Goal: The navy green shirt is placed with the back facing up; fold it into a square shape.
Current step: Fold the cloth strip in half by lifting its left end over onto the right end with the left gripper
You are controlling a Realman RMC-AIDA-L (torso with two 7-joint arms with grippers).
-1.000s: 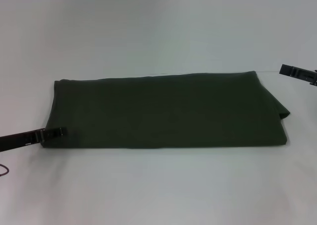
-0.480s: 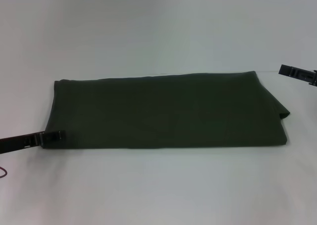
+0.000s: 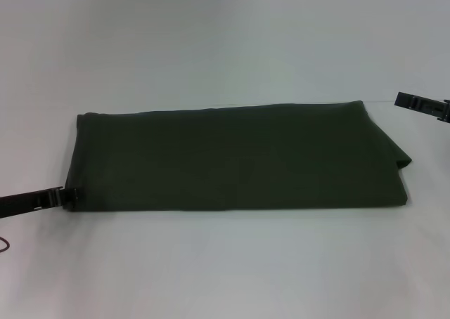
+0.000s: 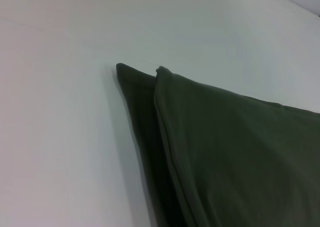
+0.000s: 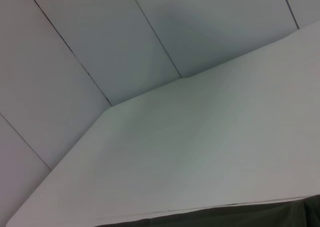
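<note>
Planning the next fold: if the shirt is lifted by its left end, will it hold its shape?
Probably not. The navy green shirt lies flat in soft stacked layers, so it should droop and the layers may slip apart. It looks light, and likely drags rather than slides on the table.

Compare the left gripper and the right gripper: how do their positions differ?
The left gripper sits low at the navy green shirt's near left corner; the right gripper stays beyond its far right corner, apart from it. Both are black and enter from the picture's edges.
</note>
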